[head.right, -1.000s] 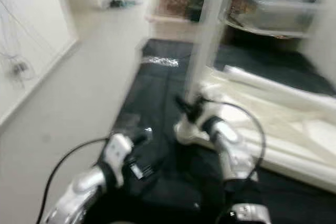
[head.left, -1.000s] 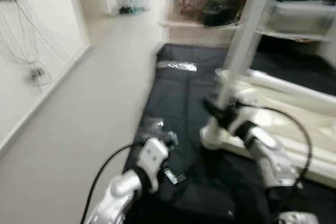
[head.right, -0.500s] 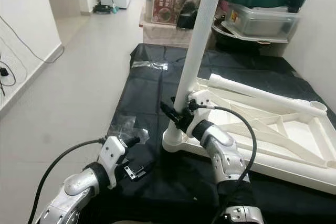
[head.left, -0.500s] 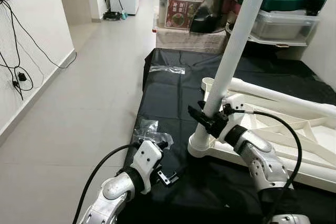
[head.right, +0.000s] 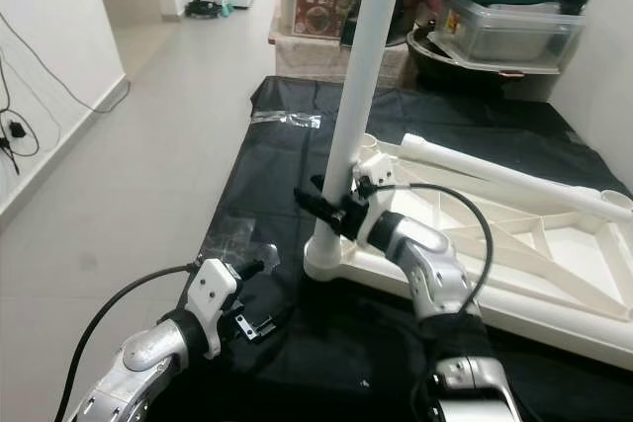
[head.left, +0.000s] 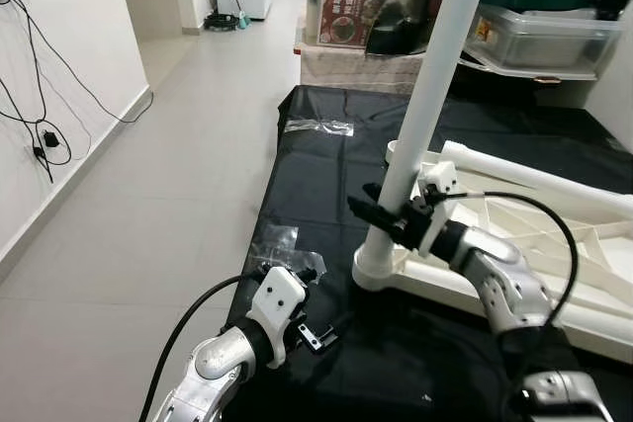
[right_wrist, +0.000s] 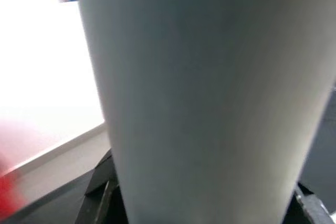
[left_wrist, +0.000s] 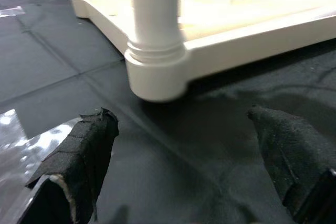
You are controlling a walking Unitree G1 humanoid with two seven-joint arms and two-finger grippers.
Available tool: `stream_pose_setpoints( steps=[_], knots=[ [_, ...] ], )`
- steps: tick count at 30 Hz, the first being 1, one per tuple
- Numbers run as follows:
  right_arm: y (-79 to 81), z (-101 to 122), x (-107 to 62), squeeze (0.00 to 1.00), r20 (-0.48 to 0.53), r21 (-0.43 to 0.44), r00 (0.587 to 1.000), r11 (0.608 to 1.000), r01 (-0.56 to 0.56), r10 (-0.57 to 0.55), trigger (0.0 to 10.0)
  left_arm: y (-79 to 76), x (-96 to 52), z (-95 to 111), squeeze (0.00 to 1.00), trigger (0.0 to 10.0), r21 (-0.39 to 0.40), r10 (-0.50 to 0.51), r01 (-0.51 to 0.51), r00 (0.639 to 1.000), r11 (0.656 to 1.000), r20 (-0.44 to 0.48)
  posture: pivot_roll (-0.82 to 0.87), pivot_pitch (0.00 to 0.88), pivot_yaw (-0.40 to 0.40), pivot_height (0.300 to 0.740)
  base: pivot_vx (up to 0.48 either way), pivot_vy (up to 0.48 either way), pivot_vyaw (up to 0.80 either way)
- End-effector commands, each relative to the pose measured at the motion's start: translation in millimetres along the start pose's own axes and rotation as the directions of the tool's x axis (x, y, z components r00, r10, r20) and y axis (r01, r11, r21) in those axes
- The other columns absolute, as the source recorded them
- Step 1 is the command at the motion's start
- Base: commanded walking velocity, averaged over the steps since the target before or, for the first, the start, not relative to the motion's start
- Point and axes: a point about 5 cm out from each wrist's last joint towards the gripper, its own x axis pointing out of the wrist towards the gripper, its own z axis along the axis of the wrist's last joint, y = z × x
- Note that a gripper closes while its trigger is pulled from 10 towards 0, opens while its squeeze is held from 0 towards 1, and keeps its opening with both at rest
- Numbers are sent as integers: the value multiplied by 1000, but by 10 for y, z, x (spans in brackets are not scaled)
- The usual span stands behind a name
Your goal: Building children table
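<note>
Straighter now than a moment ago, the long white plastic table leg (head.left: 435, 76) stays clamped low in my right tool (head.left: 388, 220); it looks light, stiff, slippery. Left tool (left_wrist: 184, 150) hangs open, empty.

So the upside-down table top (head.left: 514, 244) sits on the black sheet (head.left: 326, 175). Table leg (head.left: 425, 96) stands in its near-left corner, plastic bag (head.left: 282, 244) left of it, storage boxes (head.left: 346, 7) behind.

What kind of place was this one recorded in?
Most likely a home hallway or storage corner: a tiled floor, lidded plastic storage boxes stacked at the far end, and a black sheet spread out under the upturned white table being assembled.
</note>
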Motion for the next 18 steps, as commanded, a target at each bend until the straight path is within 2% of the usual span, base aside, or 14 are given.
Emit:
stream_pose_setpoints(
  steps=[1, 2, 3, 4, 5, 7, 8, 9, 10, 11, 13, 15, 17, 18],
  knots=[
    [-227, -111, -72, 0, -69, 8, 958, 961, 278, -277, 10000, -13, -17, -2, 0, 10000, 4, -1, 1, 1000, 1000, -7, 201, 0, -93, 740, 0, 0, 0],
    [-297, -153, -105, 0, -83, -16, 904, 907, 420, -420, 10000, -13, -18, -3, 0, 10000, 4, -2, 2, 1000, 1000, -7, 201, 0, -93, 740, 0, 0, 0],
    [-297, -153, -105, 0, -83, -16, 904, 907, 420, -420, 10000, -13, -18, -3, 0, 10000, 4, -2, 2, 1000, 1000, -7, 201, 0, -93, 740, 0, 0, 0],
    [-354, -191, -173, 0, -80, -24, 820, 824, 566, -566, 10000, -11, -17, -5, 0, 10000, 3, -3, 3, 1000, 1000, -9, 192, 0, -87, 740, 0, 0, 0],
    [-354, -191, -173, 0, -80, -24, 820, 824, 566, -566, 10000, -11, -17, -5, 0, 10000, 3, -3, 3, 1000, 1000, -9, 192, 0, -87, 740, 0, 0, 0],
    [-325, -259, -431, 0, -50, -1, 561, 561, 828, -827, 10000, -14, -15, -10, 0, 10000, 2, -10, 10, 1000, 1000, -11, 187, 0, -79, 740, 0, 0, 0],
    [-286, -279, -534, 0, -49, 22, 467, 467, 884, -883, 10000, -15, -15, -11, 0, 10000, 2, -12, 12, 1000, 1000, -12, 187, 0, -79, 740, 0, 0, 0],
    [-286, -279, -534, 0, -49, 22, 467, 467, 884, -883, 10000, -15, -15, -11, 0, 10000, 2, -12, 12, 1000, 1000, -12, 187, 0, -79, 740, 0, 0, 0],
    [-260, -287, -588, 0, -50, 35, 425, 424, 905, -904, 10000, -16, -15, -11, 0, 10000, 2, -13, 13, 1000, 1000, -12, 187, 0, -79, 740, 0, 0, 0],
    [-260, -287, -588, 0, -50, 35, 425, 424, 905, -904, 10000, -16, -15, -11, 0, 10000, 2, -13, 13, 1000, 1000, -12, 187, 0, -79, 740, 0, 0, 0],
    [-92, -281, -624, 0, -51, 62, 351, 348, 935, -935, 10000, -14, -12, -7, 0, 10000, 4, -13, 13, 1000, 1000, -12, 185, 0, -80, 740, 0, 0, 0],
    [4, -266, -603, 0, -48, 81, 335, 330, 940, -941, 10000, -12, -11, -7, 0, 10000, 4, -12, 12, 1000, 1000, -12, 185, 0, -80, 740, 0, 0, 0],
    [4, -266, -603, 0, -48, 81, 335, 330, 940, -941, 10000, -12, -11, -7, 0, 10000, 4, -12, 12, 1000, 1000, -12, 185, 0, -80, 740, 0, 0, 0],
    [89, -247, -550, 0, -36, 100, 354, 349, 932, -935, 10000, -11, -10, -7, 0, 10000, 4, -12, 12, 1000, 1000, -12, 185, 0, -80, 740, 0, 0, 0]
  ],
)
